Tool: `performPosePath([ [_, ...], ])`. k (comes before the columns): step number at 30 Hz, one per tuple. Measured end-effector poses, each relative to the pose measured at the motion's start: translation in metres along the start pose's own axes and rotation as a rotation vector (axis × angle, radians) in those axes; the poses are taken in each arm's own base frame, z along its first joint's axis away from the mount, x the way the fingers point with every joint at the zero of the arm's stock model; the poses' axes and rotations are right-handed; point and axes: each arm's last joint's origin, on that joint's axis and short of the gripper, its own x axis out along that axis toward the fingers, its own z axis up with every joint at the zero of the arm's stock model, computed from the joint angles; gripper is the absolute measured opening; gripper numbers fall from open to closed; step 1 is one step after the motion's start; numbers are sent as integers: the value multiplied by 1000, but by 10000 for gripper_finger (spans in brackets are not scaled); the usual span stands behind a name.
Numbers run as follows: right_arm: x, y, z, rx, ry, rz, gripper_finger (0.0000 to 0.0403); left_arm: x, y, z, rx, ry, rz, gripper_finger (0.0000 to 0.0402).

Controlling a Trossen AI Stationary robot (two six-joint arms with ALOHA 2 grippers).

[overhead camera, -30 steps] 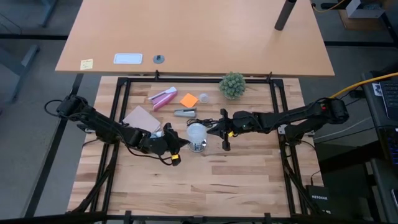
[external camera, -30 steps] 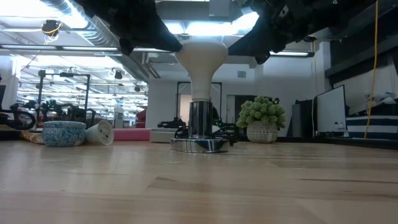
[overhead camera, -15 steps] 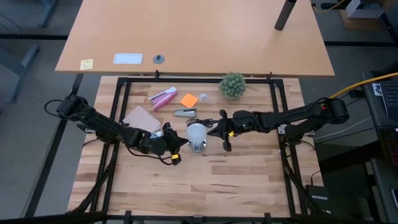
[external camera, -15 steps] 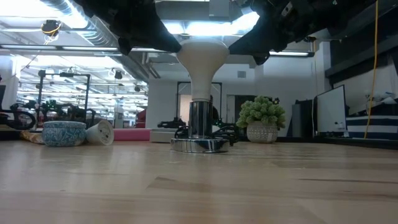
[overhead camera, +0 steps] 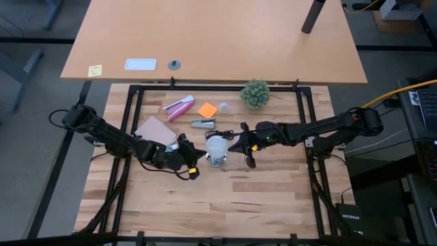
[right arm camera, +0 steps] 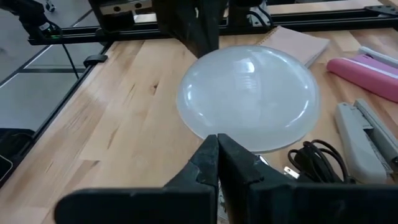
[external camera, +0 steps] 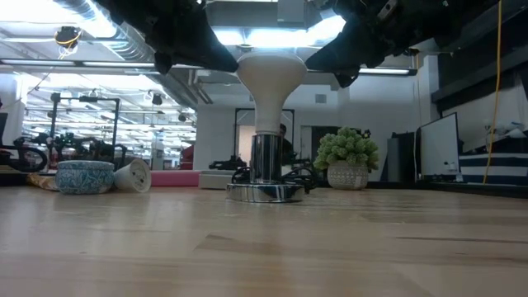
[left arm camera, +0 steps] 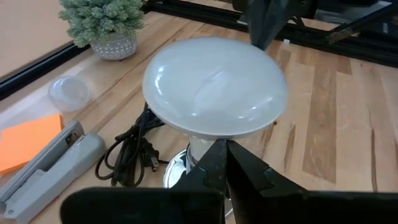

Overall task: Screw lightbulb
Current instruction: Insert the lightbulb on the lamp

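The white frosted lightbulb (overhead camera: 216, 145) stands upright at mid-table, its threaded base down in a shiny metal socket (external camera: 266, 169) whose round foot rests on the wood. My left gripper (left arm camera: 224, 146) is shut at the dome's left side. My right gripper (right arm camera: 217, 140) is shut at the dome's right side. In the low view both dark grippers flank the dome (external camera: 271, 74) from above, the left (external camera: 224, 59) and the right (external camera: 320, 58). My left gripper sets its shut fingertips against the left edge of the dome (left arm camera: 208, 132), slanting down from the table's left. The bulb stays upright in the socket. My right gripper sets its shut fingertips against the right edge of the dome (right arm camera: 233, 142), slanting down from the table's right.
A black cord (left arm camera: 134, 155) coils by the socket's foot. Behind the bulb lie a grey stapler (overhead camera: 203, 124), orange sticky notes (overhead camera: 207, 109), a pink stapler (overhead camera: 179, 107) and a brown notebook (overhead camera: 155, 130). A potted green plant (overhead camera: 255, 93) stands at the far right.
My right gripper has turned slightly at the wrist while staying at the dome. The dome has shifted a little toward the table's right; the socket has stayed where it was.
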Motion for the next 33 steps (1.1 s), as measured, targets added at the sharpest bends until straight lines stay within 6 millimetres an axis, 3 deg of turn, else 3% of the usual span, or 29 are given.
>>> performPosePath([
  [25, 0, 1, 0, -11, 0, 24, 9, 2, 6, -3, -9, 34, 44, 1],
  [33, -14, 2, 11, -72, -52, -5, 9, -6, 0, -6, -19, 46, 18, 1],
])
